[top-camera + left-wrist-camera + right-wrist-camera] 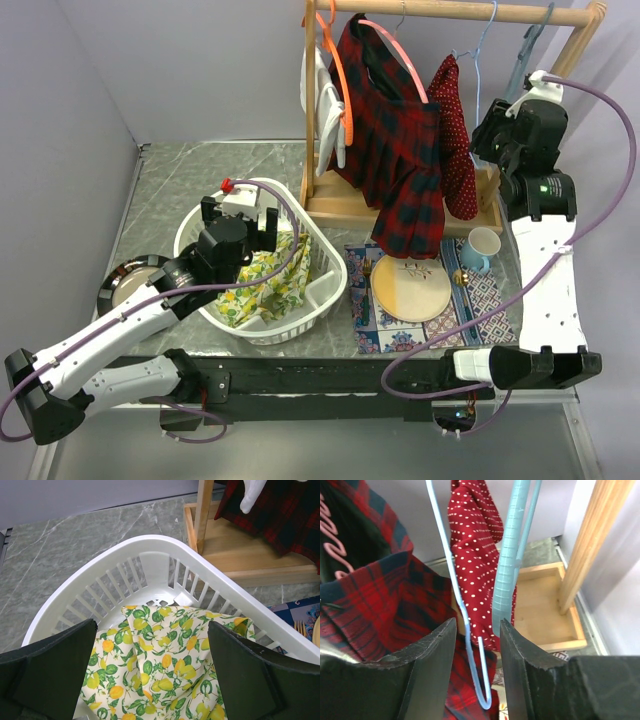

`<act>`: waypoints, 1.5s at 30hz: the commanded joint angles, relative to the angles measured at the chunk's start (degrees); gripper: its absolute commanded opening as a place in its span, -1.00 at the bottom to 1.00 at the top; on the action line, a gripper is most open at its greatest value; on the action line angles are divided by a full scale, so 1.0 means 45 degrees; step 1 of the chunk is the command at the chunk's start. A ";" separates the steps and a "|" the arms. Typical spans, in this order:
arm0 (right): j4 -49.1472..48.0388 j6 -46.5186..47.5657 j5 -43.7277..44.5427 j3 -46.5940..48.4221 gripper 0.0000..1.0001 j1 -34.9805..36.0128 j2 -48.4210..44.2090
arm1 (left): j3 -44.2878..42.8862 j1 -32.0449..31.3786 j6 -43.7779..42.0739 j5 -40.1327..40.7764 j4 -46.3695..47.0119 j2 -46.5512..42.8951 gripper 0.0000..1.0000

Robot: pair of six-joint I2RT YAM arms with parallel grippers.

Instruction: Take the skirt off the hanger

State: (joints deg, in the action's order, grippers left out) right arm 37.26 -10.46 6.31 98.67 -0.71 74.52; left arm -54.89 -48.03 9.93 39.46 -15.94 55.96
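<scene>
The tartan skirt point(395, 150) hangs on the pink hanger point(400, 60) from the wooden rail, between a white garment and a red dotted garment point(455, 140). My right gripper point(497, 140) is open, right of the dotted garment. In the right wrist view its jaws point(477, 635) stand around a thin light blue hanger point(470, 655) without gripping it; the skirt point(380, 600) and a bit of the pink hanger point(332, 545) lie to the left. My left gripper point(240, 215) is open and empty above the basket. The skirt's hem shows in the left wrist view point(285, 510).
A white laundry basket point(325, 300) holds a lemon-print cloth point(160, 665) under my left gripper point(150, 665). The wooden rack point(400, 210) also carries an orange hanger point(335, 50). A plate point(412, 288), a blue mug point(482, 247) and a metal bowl point(130, 285) are on the table.
</scene>
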 commanded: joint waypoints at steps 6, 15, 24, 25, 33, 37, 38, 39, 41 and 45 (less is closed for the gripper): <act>-0.0115 0.0547 0.0727 0.0377 -0.10 0.0080 -0.0056 | -0.0126 0.0048 -0.0079 0.0332 0.0262 -0.0034 0.99; -0.0367 0.0000 -0.0324 0.0418 -0.01 0.0080 -0.1557 | -0.0223 0.0048 -0.0059 0.0313 0.0145 0.0044 0.99; -0.1229 0.0233 -0.1636 0.0669 -0.11 0.0470 -0.0627 | -0.0203 0.0049 -0.0079 0.0254 0.0165 0.0024 0.99; -0.1035 0.0273 -0.1539 0.0844 -0.11 0.0490 -0.0410 | -0.0204 0.0048 -0.0079 0.0273 0.0145 0.0024 0.99; -0.0955 0.0742 -0.0251 0.1550 -0.07 0.0470 0.0841 | -0.0184 0.0048 -0.0137 0.0254 0.0204 0.0122 0.99; -0.1169 0.0742 -0.0307 0.1043 -0.07 0.0490 0.0998 | -0.0223 0.0048 -0.0118 0.0254 0.0145 0.0239 0.99; -0.1150 0.0723 -0.0308 0.1022 -0.09 0.0490 0.1076 | -0.0223 0.0048 -0.0118 0.0254 0.0145 0.0220 0.99; -0.1111 0.0742 -0.0288 0.1022 -0.10 0.0471 0.1192 | -0.0223 0.0048 -0.0137 0.0254 0.0164 0.0200 0.99; -0.1091 0.0781 -0.0113 0.1002 -0.10 0.0470 0.1291 | -0.0204 0.0048 -0.0137 0.0235 0.0164 0.0161 0.99; -0.1111 0.0859 0.0025 0.1022 -0.16 0.0470 0.1506 | -0.0184 0.0048 -0.0118 0.0215 0.0203 0.0103 0.99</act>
State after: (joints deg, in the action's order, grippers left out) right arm 34.11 -7.60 4.86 102.78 1.32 80.27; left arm -54.89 -48.01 9.91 40.16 -16.08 56.99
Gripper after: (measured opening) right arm 0.431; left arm 0.994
